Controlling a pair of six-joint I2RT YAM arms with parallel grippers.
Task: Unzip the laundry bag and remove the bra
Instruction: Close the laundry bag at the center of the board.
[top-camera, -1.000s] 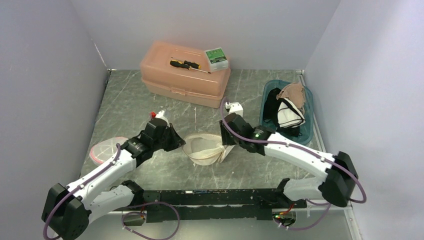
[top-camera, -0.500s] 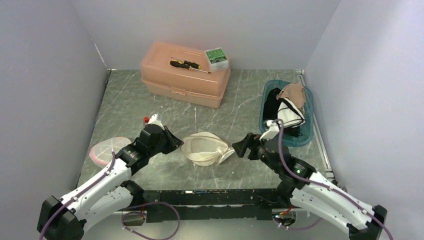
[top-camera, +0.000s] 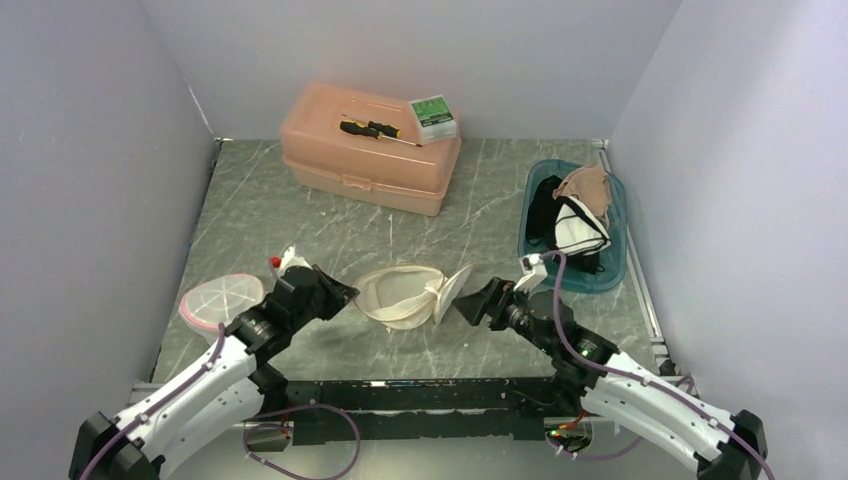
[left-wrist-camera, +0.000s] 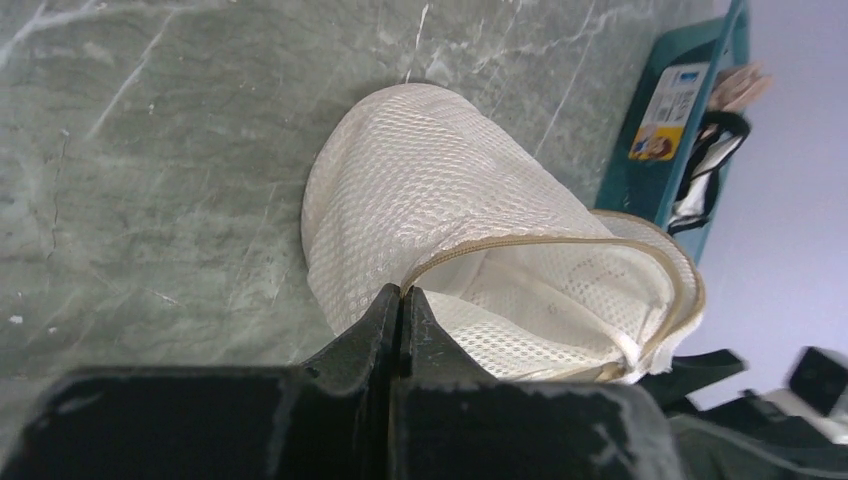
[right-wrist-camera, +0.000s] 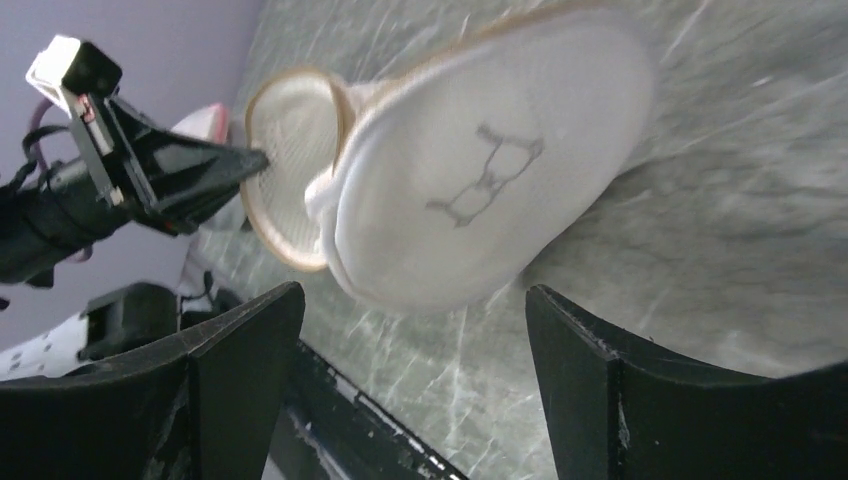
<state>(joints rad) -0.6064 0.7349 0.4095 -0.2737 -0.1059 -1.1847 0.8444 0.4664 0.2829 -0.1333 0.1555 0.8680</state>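
Note:
The white mesh laundry bag (top-camera: 400, 293) lies on its side mid-table, unzipped, its round lid (top-camera: 453, 290) standing open to the right. My left gripper (top-camera: 341, 292) is shut on the tan zipper rim at the bag's left edge; the left wrist view shows the fingertips (left-wrist-camera: 402, 303) pinching that rim and the bag (left-wrist-camera: 430, 190) beyond. My right gripper (top-camera: 470, 304) is open and empty just right of the lid. In the right wrist view the lid (right-wrist-camera: 490, 180) sits ahead of the spread gripper (right-wrist-camera: 415, 340). I make out only white mesh inside; no bra shows there.
A round white and pink item (top-camera: 220, 300) lies left of my left arm. A teal tray (top-camera: 615, 250) with beige, black and white garments stands at the right. A pink toolbox (top-camera: 370, 160) with a screwdriver (top-camera: 375, 129) and a green box (top-camera: 432, 115) stands at the back.
My right arm has drawn slightly nearer, its gripper now wider open facing the lid. My left gripper drew slightly left and nearer, still holding the rim.

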